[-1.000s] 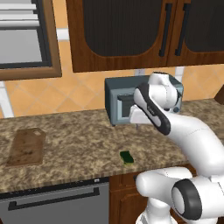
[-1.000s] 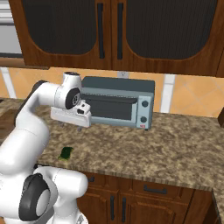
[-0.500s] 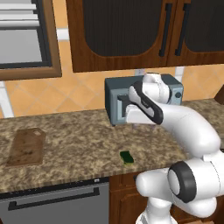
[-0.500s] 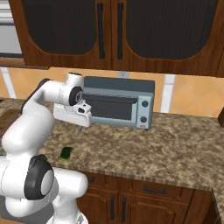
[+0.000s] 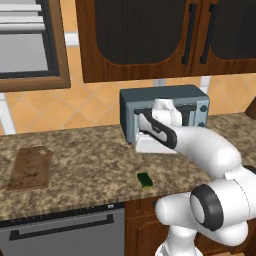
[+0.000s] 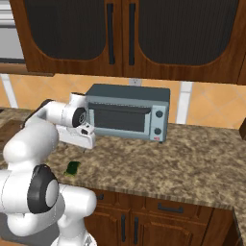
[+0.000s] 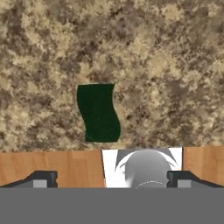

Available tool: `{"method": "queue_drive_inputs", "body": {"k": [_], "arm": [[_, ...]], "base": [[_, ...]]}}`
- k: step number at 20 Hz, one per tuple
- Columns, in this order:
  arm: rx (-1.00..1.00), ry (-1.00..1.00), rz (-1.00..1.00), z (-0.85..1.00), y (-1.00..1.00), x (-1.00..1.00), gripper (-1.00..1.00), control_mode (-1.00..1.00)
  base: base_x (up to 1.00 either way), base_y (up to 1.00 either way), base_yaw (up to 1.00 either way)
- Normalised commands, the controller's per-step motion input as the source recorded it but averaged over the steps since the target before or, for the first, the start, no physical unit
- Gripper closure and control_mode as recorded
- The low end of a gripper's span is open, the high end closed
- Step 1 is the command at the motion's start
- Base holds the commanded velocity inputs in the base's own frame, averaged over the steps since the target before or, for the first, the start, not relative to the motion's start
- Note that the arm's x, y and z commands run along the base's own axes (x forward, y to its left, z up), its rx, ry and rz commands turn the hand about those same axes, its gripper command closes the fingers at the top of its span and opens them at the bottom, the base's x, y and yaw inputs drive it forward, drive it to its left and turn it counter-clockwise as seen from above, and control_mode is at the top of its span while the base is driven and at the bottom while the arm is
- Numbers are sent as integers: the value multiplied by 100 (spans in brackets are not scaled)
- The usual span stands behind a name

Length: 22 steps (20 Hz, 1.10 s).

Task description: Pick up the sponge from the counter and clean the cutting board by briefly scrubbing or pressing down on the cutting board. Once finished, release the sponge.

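One sponge [image 5: 144, 180] is seen lying flat on the granite surface [image 5: 90, 155] near its front edge, untouched. Well to its left the cutting board [image 5: 31, 168] is set on the same surface. The tool [image 7: 112, 177] is held above the sponge with its fingers spread wide, grasping nothing, in front of a toaster oven [image 6: 129, 112].

Kitchen: granite counter [image 5: 90, 150], toaster oven [image 5: 165, 112], dark wood cabinets [image 6: 129, 36].
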Motion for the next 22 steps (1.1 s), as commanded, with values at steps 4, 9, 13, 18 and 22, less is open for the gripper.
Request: {"method": "queue_drive_inputs", "body": {"k": [4, 9, 13, 18, 22], "arm": [[0, 0, 0, -64, 24, 0, -100, -100], [-1, 0, 0, -42, 23, 2, -100, -100], [-4, 0, 0, -15, 8, 2, -100, -100], [-6, 0, 0, -16, 0, 0, -100, -100], [-2, 0, 0, -21, 0, 0, -100, -100]], "base": [[0, 0, 0], [0, 0, 0], [0, 0, 0], [0, 0, 0], [0, 0, 0]]}}
